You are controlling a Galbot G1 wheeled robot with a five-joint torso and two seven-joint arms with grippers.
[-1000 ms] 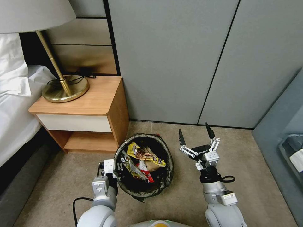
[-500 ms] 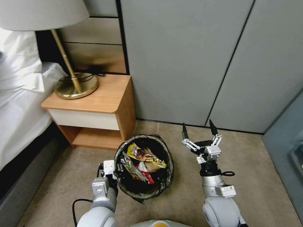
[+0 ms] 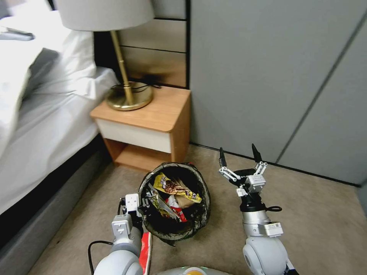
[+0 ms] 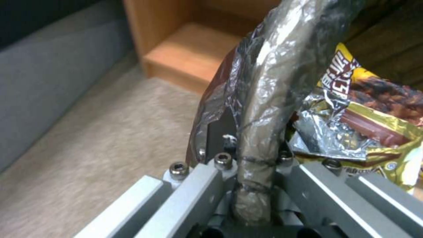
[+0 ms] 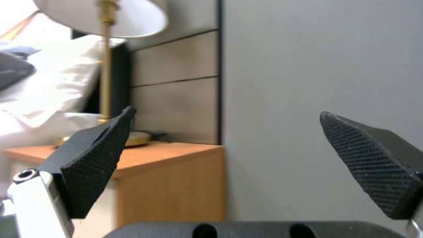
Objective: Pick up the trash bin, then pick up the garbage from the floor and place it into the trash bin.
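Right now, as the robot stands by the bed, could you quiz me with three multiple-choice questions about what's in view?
1. Where does the brass-based table lamp stand?
A. on the wooden nightstand
B. on the carpet
C. on the bed

2. What colour is the snack wrapper on top inside the round trash bin lined with a dark bag?
A. blue
B. yellow
C. green

3. What state is the right claw in?
A. shut on a bottle
B. shut on the bin
C. open, holding nothing

Answers:
1 A: the lamp's round base rests on the nightstand top.
2 B: the wrapper is yellow with brown print.
3 C: its black fingertips are spread apart with only wall between them; the left claw clamps the bin's rim.
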